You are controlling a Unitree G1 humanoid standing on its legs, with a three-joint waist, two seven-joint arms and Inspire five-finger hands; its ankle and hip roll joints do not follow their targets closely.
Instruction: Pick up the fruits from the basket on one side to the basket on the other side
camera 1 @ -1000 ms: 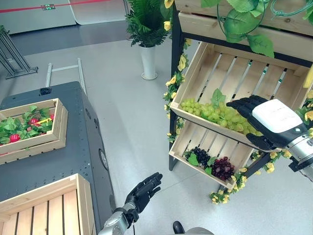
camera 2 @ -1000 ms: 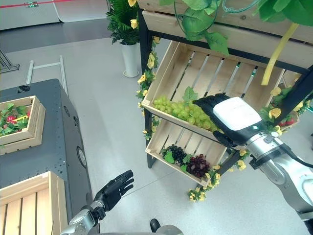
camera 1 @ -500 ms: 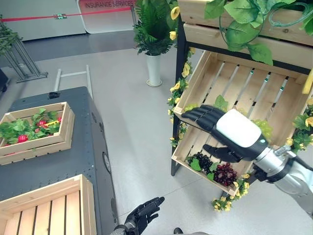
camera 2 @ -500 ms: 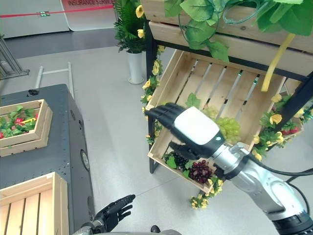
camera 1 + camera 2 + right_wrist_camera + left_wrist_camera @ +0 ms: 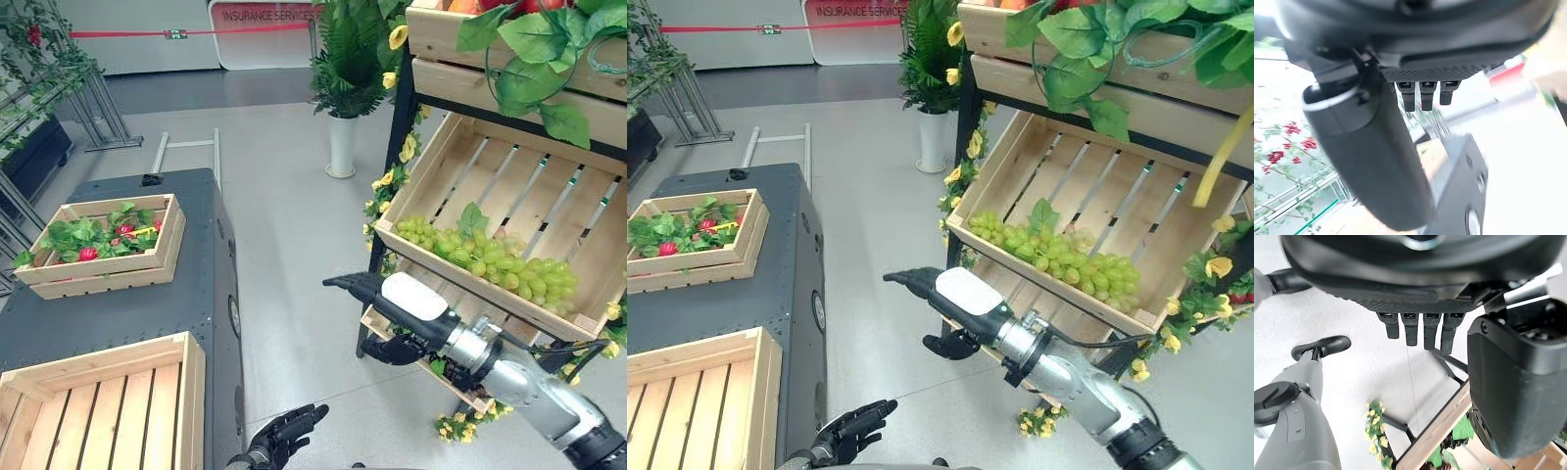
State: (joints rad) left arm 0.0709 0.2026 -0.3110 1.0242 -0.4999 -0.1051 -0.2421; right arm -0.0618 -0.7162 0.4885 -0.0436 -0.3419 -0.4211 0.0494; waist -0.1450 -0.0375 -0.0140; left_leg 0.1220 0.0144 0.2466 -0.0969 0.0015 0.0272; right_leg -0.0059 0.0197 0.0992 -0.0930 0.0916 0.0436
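Right hand [image 5: 407, 299] pulled back empty from the green grapes [image 5: 490, 262], fingers straight and together, grapes left in the slanted crate [image 5: 443, 171] behind the fingertips; nothing carried yet.

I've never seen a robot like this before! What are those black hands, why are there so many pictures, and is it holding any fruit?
It is a walking robot with two arms. Two pictures come from cameras in its head, looking down. The other two come from cameras on its wrists, so each hand looks huge and close.

The right hand reaches out, fingers straight, in front of a wooden shelf crate with green grapes in it. It holds nothing. The left hand is held beside the grey cabinet, open and empty too.

On the grey cabinet sit a crate of leaves and red fruit and a bare wooden crate.
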